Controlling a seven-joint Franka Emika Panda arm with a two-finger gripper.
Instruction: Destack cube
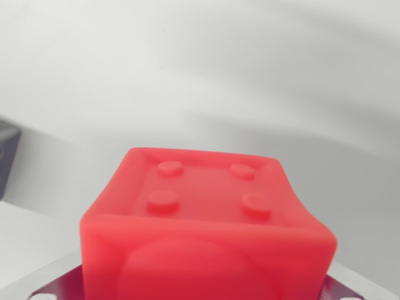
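Wrist view sits very close behind the red cube [206, 231].

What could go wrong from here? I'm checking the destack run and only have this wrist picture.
1. The red cube fills the lower frame, partly hiding the fingers, so grip and jaw state cannot be confirmed; it may slip.
2. Nothing below the cube shows, so whether it is clear of a second cube is unknown.
3. A dark object sits at the wrist view's left edge; a sideways move might hit it.

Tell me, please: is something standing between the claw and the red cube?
Nothing visible does. The red cube fills the lower middle of the wrist view, its four-stud face up, directly against the metal part at the bottom edge. The claw's fingers are partly in view.
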